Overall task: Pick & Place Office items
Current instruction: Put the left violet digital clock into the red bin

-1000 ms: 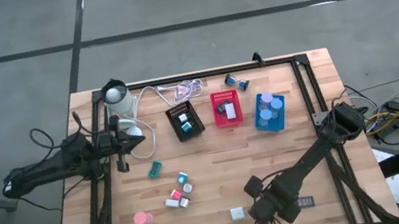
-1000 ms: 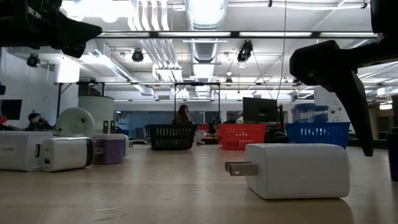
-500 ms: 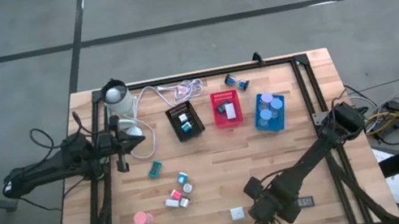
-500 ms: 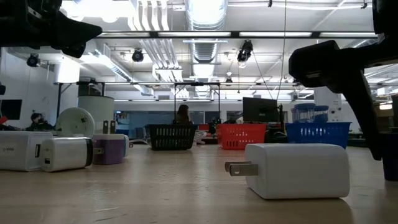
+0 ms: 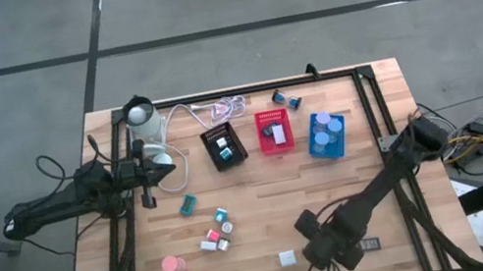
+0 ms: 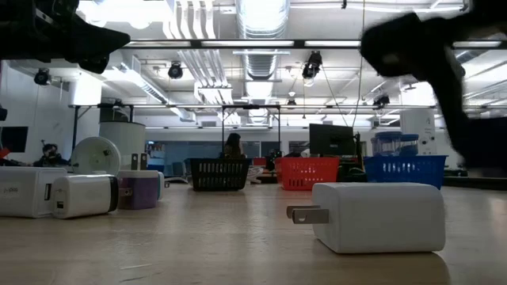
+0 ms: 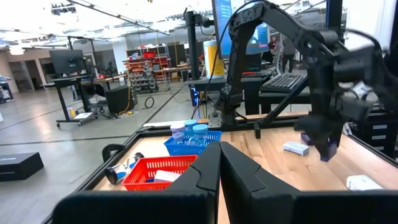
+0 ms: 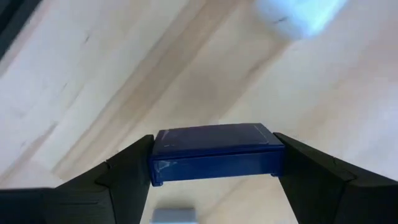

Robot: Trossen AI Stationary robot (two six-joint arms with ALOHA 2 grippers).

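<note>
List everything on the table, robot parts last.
Table: one, light wood, under everything.
Trays: three, black, red, blue, in a row at the far side.
Cable: one, white, coiled at the far edge.
Blue rolls: several, in the blue tray.
Pink roll: one, front left.
Teal block: one, mid-table.
Small blocks: a cluster, pink, white and teal, mid-table.
Charger: one, white, near the front edge.
Dark rectangle: one, beside the right arm.
Dark blue box: one, between the right jaws.
Left gripper: jaws shut, waiting at the left.
Right gripper: front right, gripping the box.
</note>
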